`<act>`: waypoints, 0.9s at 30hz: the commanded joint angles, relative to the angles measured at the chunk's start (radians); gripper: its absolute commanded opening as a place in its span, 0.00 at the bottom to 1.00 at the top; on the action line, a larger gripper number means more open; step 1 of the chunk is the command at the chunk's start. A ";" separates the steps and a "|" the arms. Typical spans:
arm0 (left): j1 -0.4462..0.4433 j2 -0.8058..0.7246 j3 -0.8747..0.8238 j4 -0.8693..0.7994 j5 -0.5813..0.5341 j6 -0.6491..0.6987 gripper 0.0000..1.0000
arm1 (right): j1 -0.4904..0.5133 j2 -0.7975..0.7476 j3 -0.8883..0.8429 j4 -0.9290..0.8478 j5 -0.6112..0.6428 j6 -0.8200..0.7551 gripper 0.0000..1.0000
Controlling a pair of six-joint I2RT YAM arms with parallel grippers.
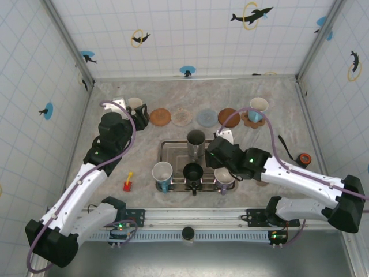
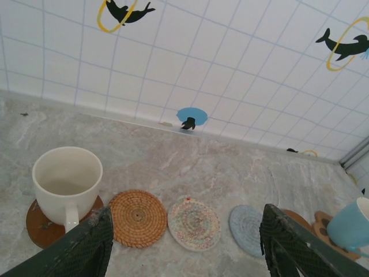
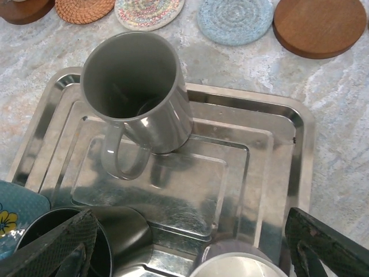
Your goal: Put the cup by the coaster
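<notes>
On a steel tray (image 1: 173, 145) stand a grey cup (image 1: 196, 141) (image 3: 138, 92), a black cup (image 1: 192, 172) (image 3: 109, 236), a white-and-blue cup (image 1: 162, 173) and a purple cup (image 1: 224, 178) (image 3: 236, 259). Behind the tray lies a row of coasters: woven orange (image 1: 160, 117) (image 2: 137, 218), multicoloured (image 1: 181, 117) (image 2: 194, 222), pale blue (image 1: 207, 118) (image 2: 247, 229) and brown wooden (image 1: 229, 117) (image 3: 320, 26). My right gripper (image 1: 218, 151) (image 3: 190, 248) hangs open over the tray's near side, holding nothing, with the grey cup ahead of it. My left gripper (image 1: 138, 118) (image 2: 187, 248) is open and empty just before the coaster row.
A white cup (image 1: 135, 104) (image 2: 66, 179) sits on a dark coaster at the row's left end. A light blue cup (image 1: 258, 107) (image 2: 349, 225) sits on a coaster at the right end. A small red-and-yellow item (image 1: 128, 183) lies left of the tray. Tiled walls enclose the table.
</notes>
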 commanded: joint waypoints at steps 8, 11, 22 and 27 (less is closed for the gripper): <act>-0.007 0.007 -0.010 0.004 -0.016 0.017 0.68 | 0.007 0.161 0.034 0.150 -0.062 -0.005 0.88; -0.005 0.011 -0.011 0.002 -0.023 0.021 0.68 | 0.007 0.219 0.061 0.161 -0.071 -0.009 0.88; -0.005 0.025 -0.008 -0.008 -0.045 0.027 0.69 | -0.022 0.364 0.120 0.242 -0.141 -0.024 0.81; -0.005 0.027 -0.006 -0.009 -0.047 0.028 0.69 | -0.035 0.395 0.122 0.249 -0.150 -0.024 0.76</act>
